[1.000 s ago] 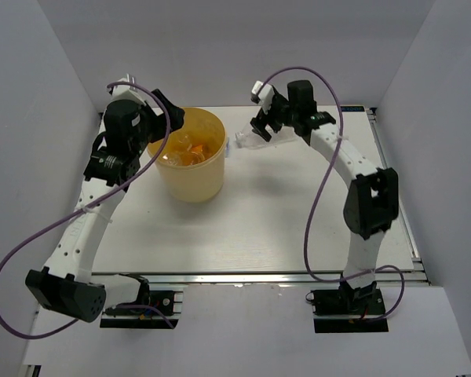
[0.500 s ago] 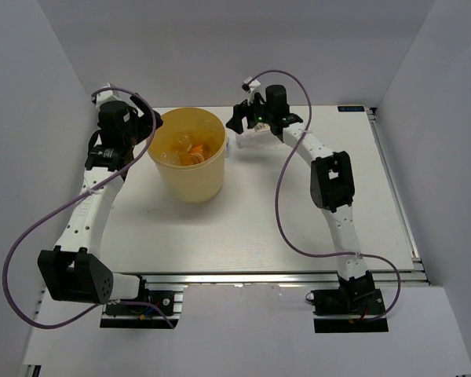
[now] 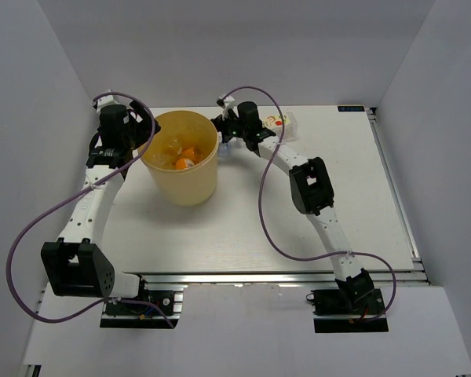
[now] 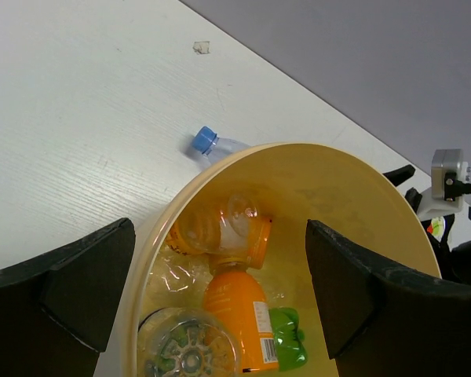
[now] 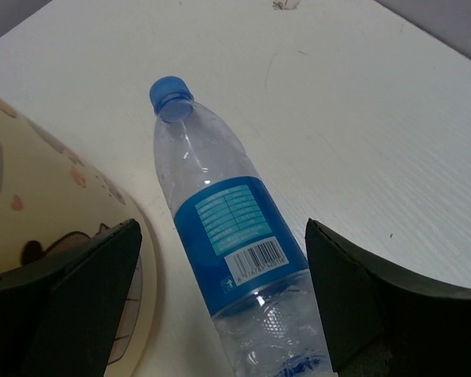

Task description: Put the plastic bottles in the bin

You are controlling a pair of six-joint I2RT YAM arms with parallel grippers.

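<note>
The bin is a round, smooth-walled yellow plastic bucket standing at the far left of the table, a white top with a fine wood-like grain. Inside the bin lie an orange bottle with a white printed label, a green bottle with a lumpy moulded body, a clear bottle base with a ribbed star pattern, and an orange-tinted clear bottle among crinkled clear plastic.

A clear blue-capped bottle lies on its side on the table just right of the bin. It has a blue wrap label with a barcode, and its cap points away from the right wrist camera.

The left end effector hangs over the bin's left rim, its dark fingers spread wide and holding nothing. The right end effector hovers above the blue-capped bottle, fingers wide apart on either side and not touching it. A cream curved surface with small brown prints is just beside that bottle.
</note>
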